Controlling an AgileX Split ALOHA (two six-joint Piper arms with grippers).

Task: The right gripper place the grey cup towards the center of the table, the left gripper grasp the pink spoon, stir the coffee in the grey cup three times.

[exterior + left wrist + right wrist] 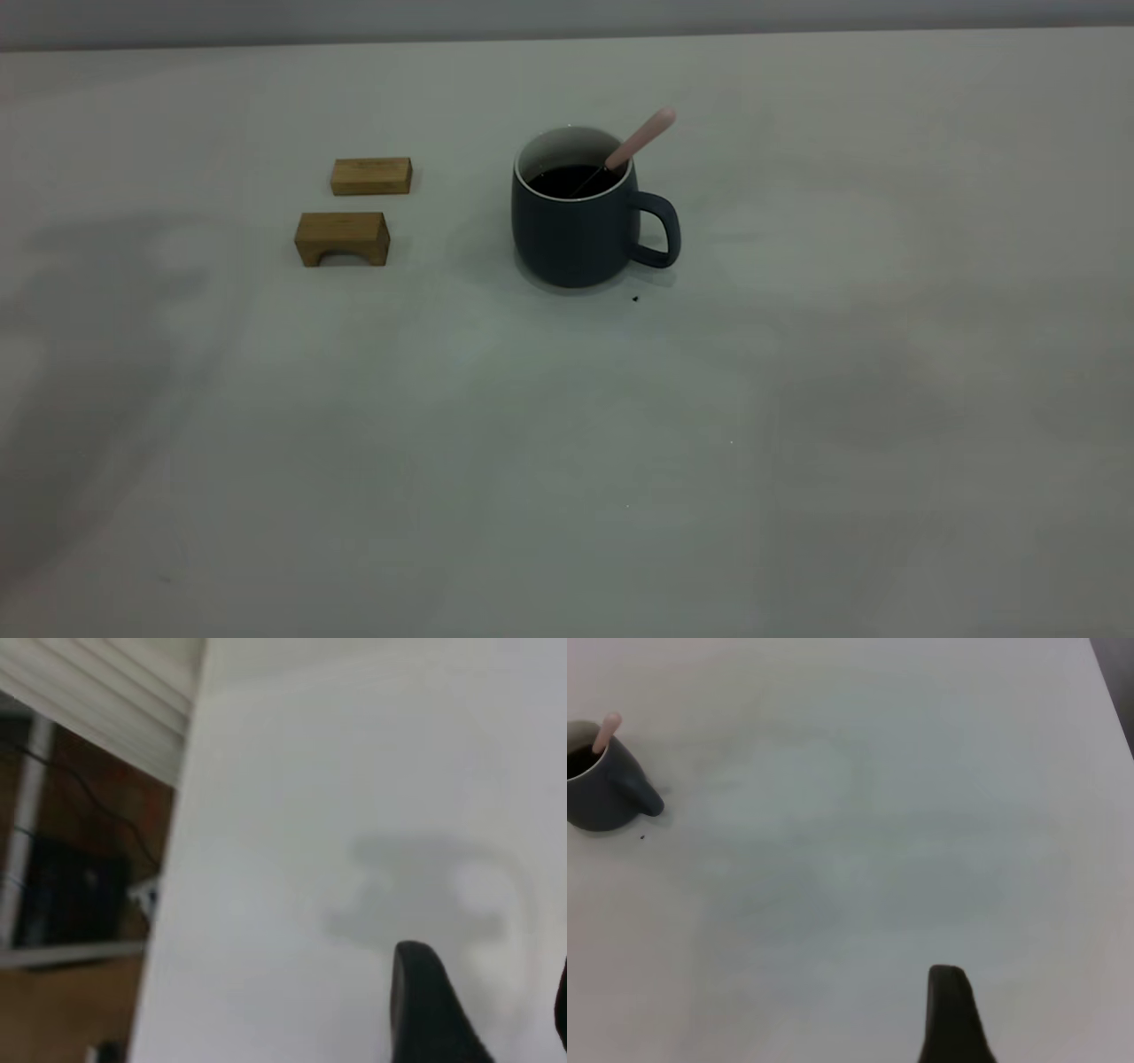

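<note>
The grey cup (574,230) stands upright near the middle of the table (567,443), its handle to the right. Dark coffee (571,180) fills it. The pink spoon (640,140) leans inside the cup, with its handle sticking out over the rim to the upper right. Neither arm appears in the exterior view. In the left wrist view my left gripper (492,992) is open over bare table, holding nothing. In the right wrist view my right gripper (1041,992) is open and only one black finger (948,1019) shows. It is far from the cup (602,797) and spoon (606,731).
Two wooden blocks lie left of the cup, a flat one (371,175) behind an arched one (342,237). A tiny dark speck (635,299) sits just in front of the cup. The table's edge (177,859) runs close to the left gripper, with dark furniture beyond it.
</note>
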